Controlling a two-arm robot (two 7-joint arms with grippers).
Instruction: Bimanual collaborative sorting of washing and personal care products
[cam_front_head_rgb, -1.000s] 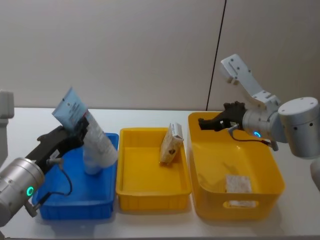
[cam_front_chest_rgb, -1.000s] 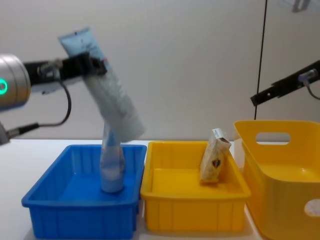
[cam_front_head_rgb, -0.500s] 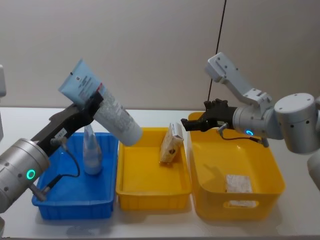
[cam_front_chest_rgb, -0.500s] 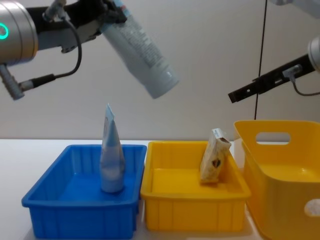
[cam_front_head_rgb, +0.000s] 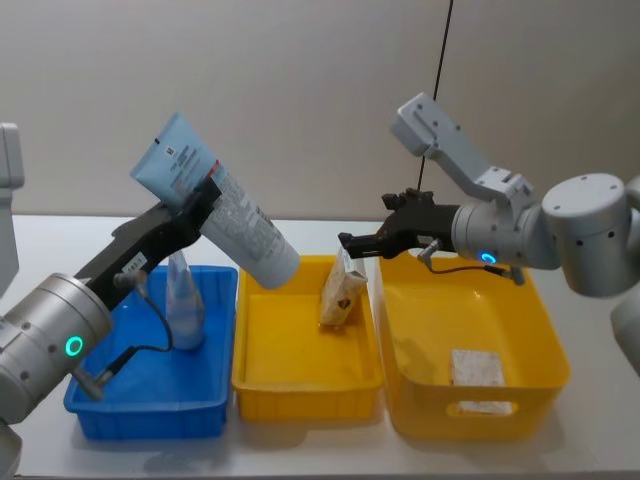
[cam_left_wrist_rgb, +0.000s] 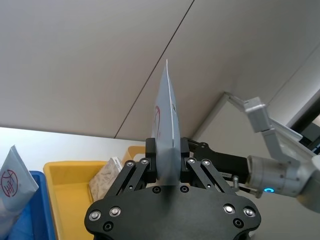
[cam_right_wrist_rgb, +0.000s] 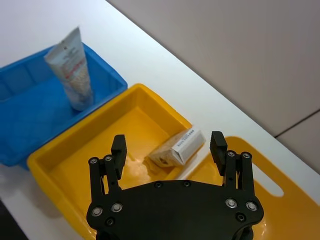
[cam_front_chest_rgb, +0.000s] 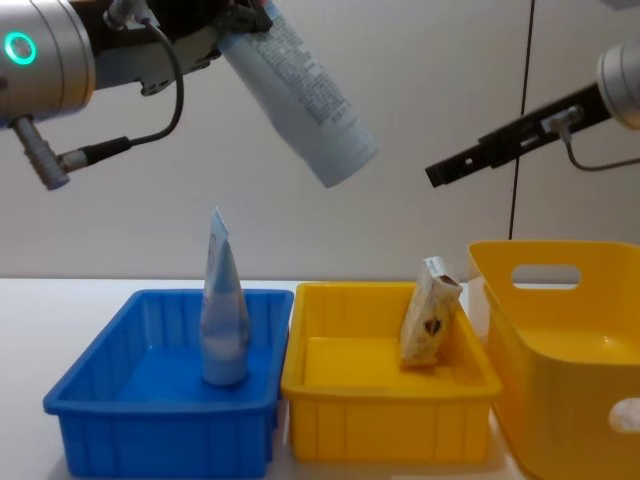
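Squeeze tube (cam_front_head_rgb: 232, 228) sits high in the upper left of your head view, tilted, clamped near its crimped end by the left gripper (cam_front_head_rgb: 205, 195). Your right gripper (cam_front_head_rgb: 350, 243), fingers spread, hangs at centre above the carton (cam_front_head_rgb: 342, 288) leaning in the middle yellow bin (cam_front_head_rgb: 305, 395).

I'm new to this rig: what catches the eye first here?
The left gripper is shut on a pale tube, held aloft and tilted, cap end down toward the middle yellow bin. The open right gripper hovers above the cream carton leaning in that bin, and a second tube stands in the blue bin.
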